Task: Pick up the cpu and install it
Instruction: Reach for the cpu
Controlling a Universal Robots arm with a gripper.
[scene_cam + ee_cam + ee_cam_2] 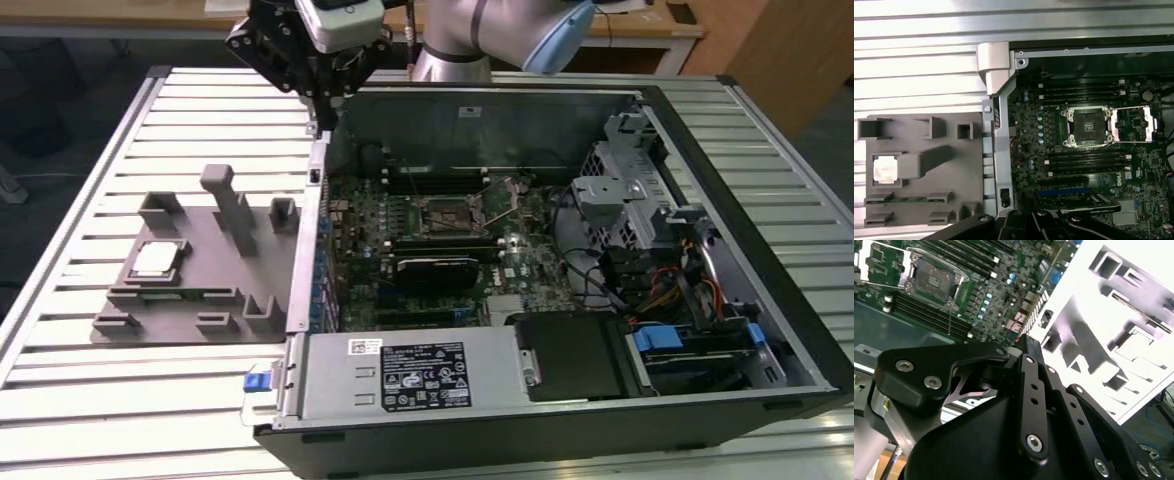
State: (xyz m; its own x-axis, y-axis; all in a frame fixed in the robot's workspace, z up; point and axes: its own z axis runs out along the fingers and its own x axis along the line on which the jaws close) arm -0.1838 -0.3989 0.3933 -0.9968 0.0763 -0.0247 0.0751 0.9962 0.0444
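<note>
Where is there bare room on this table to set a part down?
Bare slats of the table lie beyond the holder tray on the exterior view's left, and between the tray and the table's near edge. Crowded: the tray's blocks around the cpu, and inside the open case.

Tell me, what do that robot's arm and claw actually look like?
The arm is made of smooth silver-grey tubes, with a rounded light-blue cap at a joint. The gripper is matte black, built from flat hinged bars studded with silver screws. A pale grey box sits at the wrist.
</note>
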